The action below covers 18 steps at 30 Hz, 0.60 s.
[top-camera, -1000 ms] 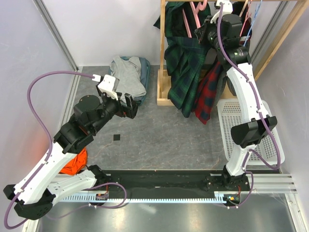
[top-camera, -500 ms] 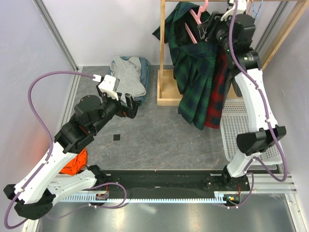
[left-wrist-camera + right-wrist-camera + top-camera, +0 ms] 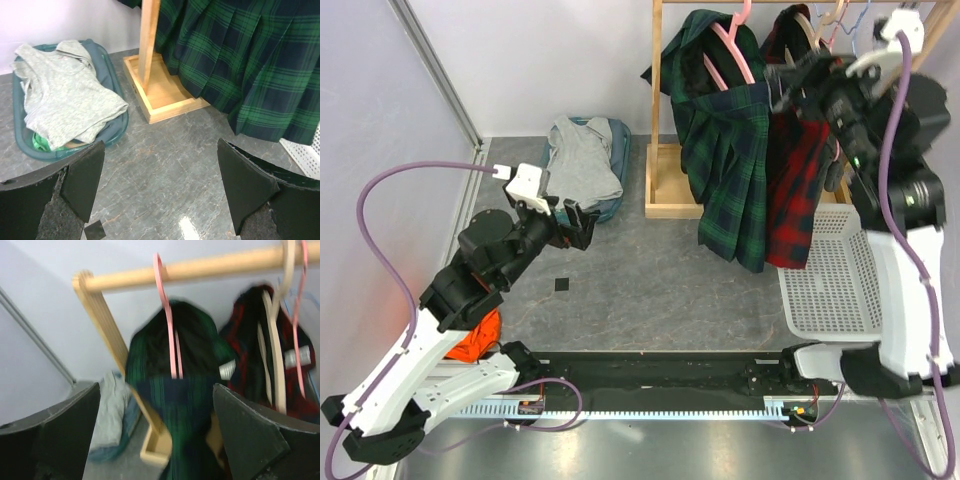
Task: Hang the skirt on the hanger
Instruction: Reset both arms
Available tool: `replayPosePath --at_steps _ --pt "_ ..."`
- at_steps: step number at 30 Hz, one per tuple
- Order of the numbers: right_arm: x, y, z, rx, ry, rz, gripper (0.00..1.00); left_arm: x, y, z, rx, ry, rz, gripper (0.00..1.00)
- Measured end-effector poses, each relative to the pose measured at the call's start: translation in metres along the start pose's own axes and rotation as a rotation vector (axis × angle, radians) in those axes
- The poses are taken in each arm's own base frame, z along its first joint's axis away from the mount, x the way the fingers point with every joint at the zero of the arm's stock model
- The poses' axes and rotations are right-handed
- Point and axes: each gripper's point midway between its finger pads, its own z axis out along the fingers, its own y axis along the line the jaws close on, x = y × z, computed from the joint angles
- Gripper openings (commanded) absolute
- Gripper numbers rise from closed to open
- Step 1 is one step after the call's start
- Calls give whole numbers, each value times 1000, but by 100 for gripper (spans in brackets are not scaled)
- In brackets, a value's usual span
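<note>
The green plaid skirt (image 3: 730,160) hangs from a pink hanger (image 3: 732,50) hooked over the wooden rail (image 3: 200,269). In the right wrist view the same pink hanger (image 3: 167,320) and skirt (image 3: 187,405) are blurred. My right gripper (image 3: 788,85) is just right of the skirt, open and apart from the hanger, with nothing between its fingers (image 3: 60,425). My left gripper (image 3: 577,222) hovers high over the floor, open and empty, and its wrist view shows the skirt's hem (image 3: 250,65) ahead to the right.
A red plaid skirt (image 3: 798,180) hangs beside the green one, with beige and pink hangers (image 3: 275,355). The wooden rack base (image 3: 160,92) sits on the floor. A teal basin with a grey garment (image 3: 585,160) is back left, a white basket (image 3: 835,290) right, orange cloth (image 3: 480,335) near left.
My right gripper has opened and let go of the hanger, then drawn back to the right. The green skirt has swung right and now hangs free. My left arm shifted slightly left.
</note>
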Motion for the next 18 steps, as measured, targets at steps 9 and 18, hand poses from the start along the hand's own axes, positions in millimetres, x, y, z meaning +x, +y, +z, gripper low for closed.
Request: replayPosePath --at_steps 9,18 --pt "93 -37 -122 155 224 23 98 34 16 -18 -53 41 -46 99" --pt "177 -70 -196 280 378 34 98 55 27 -45 -69 44 -107 99"
